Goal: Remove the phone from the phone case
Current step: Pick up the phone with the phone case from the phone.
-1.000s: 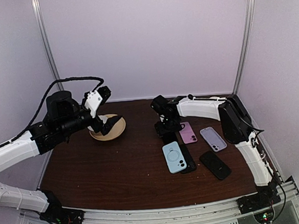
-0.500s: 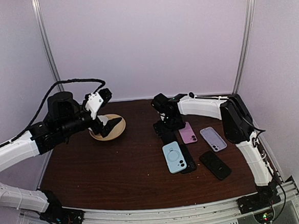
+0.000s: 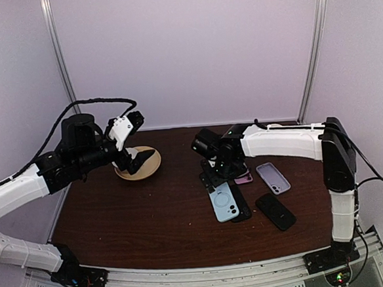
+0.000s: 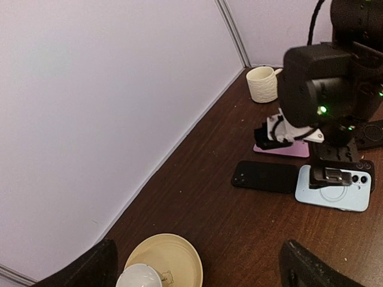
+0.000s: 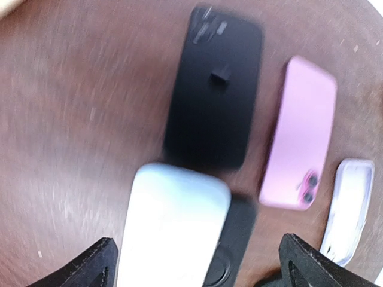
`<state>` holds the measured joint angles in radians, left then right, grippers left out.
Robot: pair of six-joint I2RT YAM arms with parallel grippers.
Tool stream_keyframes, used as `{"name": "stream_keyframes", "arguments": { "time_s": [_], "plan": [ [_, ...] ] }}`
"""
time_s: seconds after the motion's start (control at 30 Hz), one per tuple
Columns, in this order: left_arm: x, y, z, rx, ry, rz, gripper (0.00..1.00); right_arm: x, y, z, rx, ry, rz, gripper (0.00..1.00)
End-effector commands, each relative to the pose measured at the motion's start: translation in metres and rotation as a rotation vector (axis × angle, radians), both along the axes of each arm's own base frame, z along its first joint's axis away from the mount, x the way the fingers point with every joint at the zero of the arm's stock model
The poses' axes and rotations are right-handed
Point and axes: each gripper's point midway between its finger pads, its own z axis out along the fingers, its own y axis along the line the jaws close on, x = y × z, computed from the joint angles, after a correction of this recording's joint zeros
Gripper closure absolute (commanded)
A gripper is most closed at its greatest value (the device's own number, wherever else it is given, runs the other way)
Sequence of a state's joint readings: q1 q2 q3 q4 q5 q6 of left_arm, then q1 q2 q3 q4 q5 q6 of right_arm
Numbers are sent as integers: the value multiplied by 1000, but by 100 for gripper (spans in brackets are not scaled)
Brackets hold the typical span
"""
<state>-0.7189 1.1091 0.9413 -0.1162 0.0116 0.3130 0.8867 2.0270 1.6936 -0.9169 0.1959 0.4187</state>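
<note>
Pale-blue cased phone (image 5: 173,233) lies back-up on the table (image 3: 150,212), directly between the right jaws. These stand wide apart and straddle it, probably so that they can close on its long edges. A black phone (image 5: 215,89) lies just ahead of the jaws, and a pink phone (image 5: 299,143) beside that one. The left jaws, also wide apart and holding nothing, hang over a bowl (image 4: 161,263), well apart from the phones. I judge they wait there to leave room.

A dark brown wooden desk (image 3: 138,219) stands inside 3 plain pale lilac walls (image 3: 185,52). 2 thin metal posts (image 3: 313,49) run up in the back corners. A grey metal rail (image 3: 207,272) borders the near edge. The light is soft and even.
</note>
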Motion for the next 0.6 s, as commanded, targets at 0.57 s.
{"name": "stream_keyframes", "arguments": {
  "time_s": [0.57],
  "plan": [
    [-12, -12, 5, -6, -41, -122, 3, -65, -7, -54, -153, 58, -39, 1]
  ]
}}
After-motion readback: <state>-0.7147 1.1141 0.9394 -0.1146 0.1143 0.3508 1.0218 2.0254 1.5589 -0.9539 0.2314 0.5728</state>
